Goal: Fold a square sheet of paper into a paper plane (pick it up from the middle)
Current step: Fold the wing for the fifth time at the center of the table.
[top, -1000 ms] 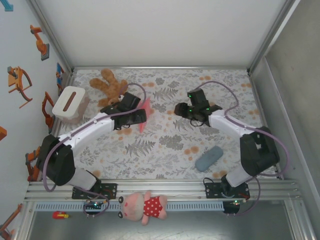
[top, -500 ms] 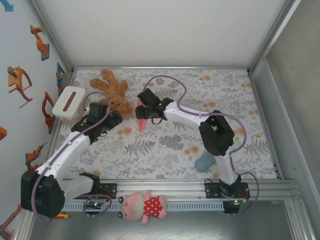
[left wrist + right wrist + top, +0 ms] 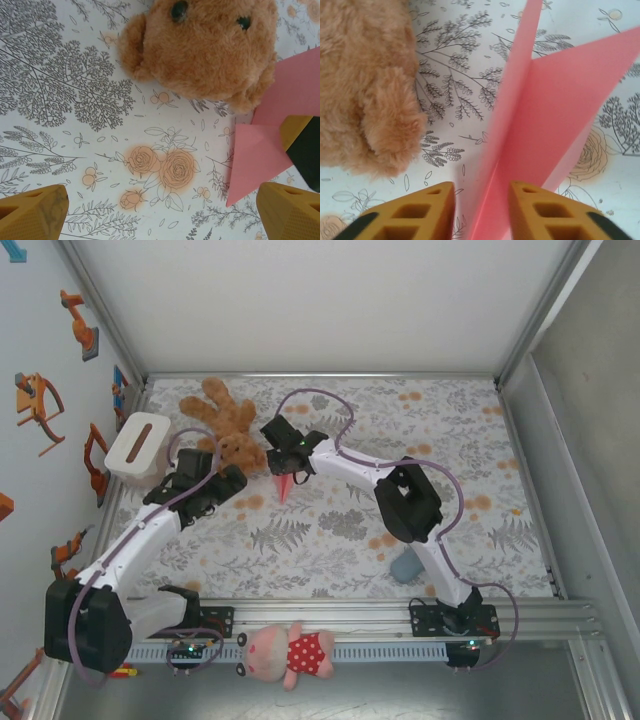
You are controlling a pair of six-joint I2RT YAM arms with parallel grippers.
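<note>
Vs a second ago the arms have swapped jobs. The left arm was on the paper and has backed off to the left. The right arm sat out on the right of the bench (image 3: 400,430) and has swung across onto the paper. In the last half second it only nudged a bit further left. The paper stays by the bear.

Left fingers (image 3: 35,212): wide apart, nothing between them, over the cloth just short of the head of the teddy bear (image 3: 200,45).

Right fingers (image 3: 402,215): straddling the raised centre fold of the paper plane (image 3: 555,100), narrow gap. Can't tell if they're actually pinching it.

Plane: thin matte salmon-pink paper with sharp creases, a narrow dart. One fold stands up, a wing lies flat on the cloth, and the tip points to the near edge. It sits just beside the bear's head.

Bear: brown shaggy plush. Cloth: white, with a grey fern and orange rose print. Finger pads: mustard-yellow, moulded with pockets. Grey-blue pouch (image 3: 405,566): well apart, partly under the right arm.
</note>
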